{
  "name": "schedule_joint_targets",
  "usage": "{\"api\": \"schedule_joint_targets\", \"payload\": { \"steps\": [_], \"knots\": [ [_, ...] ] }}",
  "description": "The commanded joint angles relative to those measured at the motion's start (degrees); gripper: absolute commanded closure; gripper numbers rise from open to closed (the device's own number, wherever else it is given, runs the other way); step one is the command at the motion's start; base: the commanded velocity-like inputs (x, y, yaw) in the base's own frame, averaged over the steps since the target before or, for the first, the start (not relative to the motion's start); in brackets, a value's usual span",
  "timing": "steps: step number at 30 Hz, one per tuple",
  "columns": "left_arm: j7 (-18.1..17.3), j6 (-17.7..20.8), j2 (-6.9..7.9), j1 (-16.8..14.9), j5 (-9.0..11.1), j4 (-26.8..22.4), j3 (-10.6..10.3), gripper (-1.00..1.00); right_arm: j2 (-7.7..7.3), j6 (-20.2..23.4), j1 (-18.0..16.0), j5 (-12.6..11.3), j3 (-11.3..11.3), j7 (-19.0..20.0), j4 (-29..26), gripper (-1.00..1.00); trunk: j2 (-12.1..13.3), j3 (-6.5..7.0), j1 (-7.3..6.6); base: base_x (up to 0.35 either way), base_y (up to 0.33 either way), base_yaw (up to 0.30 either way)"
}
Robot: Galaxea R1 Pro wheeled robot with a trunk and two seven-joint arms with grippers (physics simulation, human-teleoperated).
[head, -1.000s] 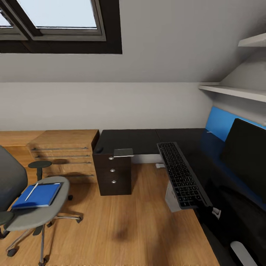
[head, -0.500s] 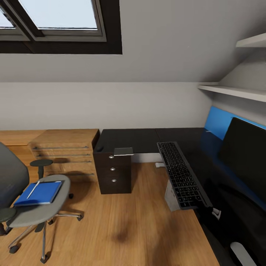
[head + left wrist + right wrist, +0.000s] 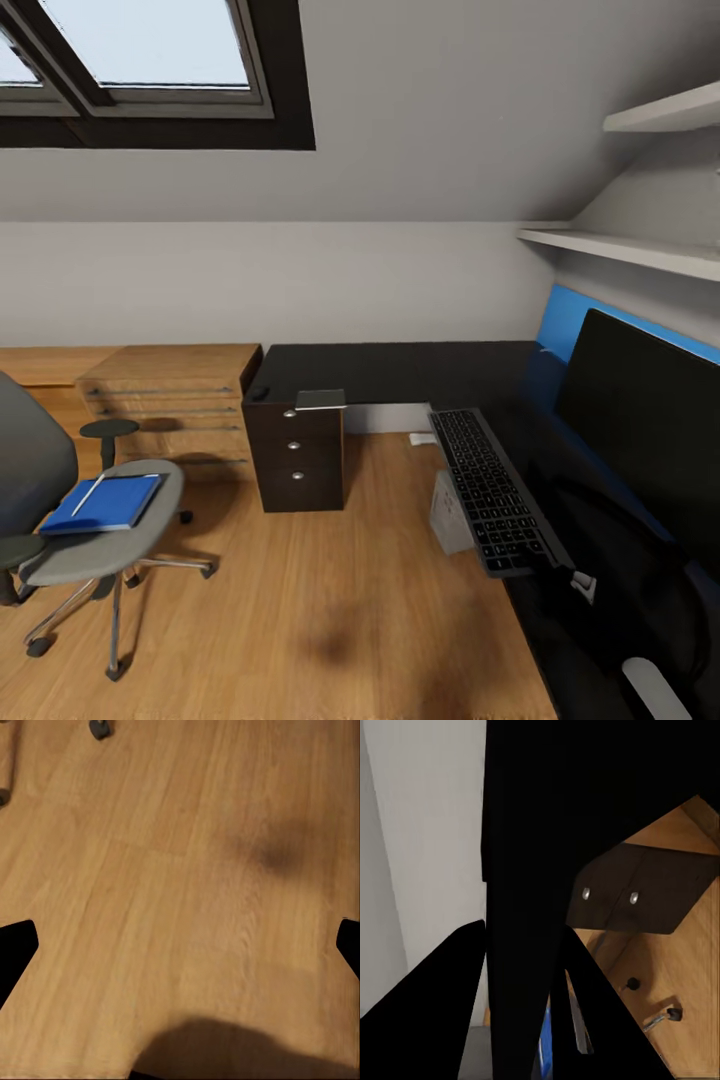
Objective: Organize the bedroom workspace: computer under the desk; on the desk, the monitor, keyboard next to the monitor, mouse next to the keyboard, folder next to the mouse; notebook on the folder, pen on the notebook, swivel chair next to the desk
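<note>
Keyboard [image 3: 490, 488] hangs in the air over the table's [image 3: 400, 370] front edge, where the right end effector [image 3: 565, 580] appears clamped on it, probably mid-placement beside the monitor [image 3: 640, 420]. Right wrist view is mostly black; grip not visible there. Left end effector [image 3: 180, 945] hangs over bare floor [image 3: 300, 600], fingers spread wide, nothing held. Computer [image 3: 448, 515] stands under the table. Farther left, folder [image 3: 105, 503] rests on the swivel chair [image 3: 90, 545] seat, pen [image 3: 88, 494] on top. Notebook [image 3: 320, 400] and mouse [image 3: 261, 393] sit at the table's far left end above the drawers [image 3: 297, 460].
</note>
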Motion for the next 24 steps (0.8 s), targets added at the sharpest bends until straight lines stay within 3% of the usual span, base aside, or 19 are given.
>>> {"api": "schedule_joint_targets", "payload": {
  "steps": [1,15,24],
  "knots": [
    [-0.3,-0.2,-0.01,0.0,-0.3,0.0,0.5,-1.0,-0.01,0.5,0.0,-0.6,-0.1,-0.4,0.0,1.0,0.0,-0.06,-0.02,-0.154,-0.133,0.0],
    [-0.4,-0.3,-0.09,0.0,-0.4,0.0,0.5,-1.0,-0.23,0.8,0.0,-0.7,-0.5,-3.7,-0.2,1.0,0.0,-0.06,-0.02,-0.03,-0.026,0.0],
    [-0.4,-0.2,-0.12,0.0,-0.4,0.0,0.5,-1.0,-0.23,0.6,0.0,-0.9,-0.5,-3.7,-0.2,1.0,0.0,-0.06,-0.02,0.0,0.0,0.0]
  ]
}}
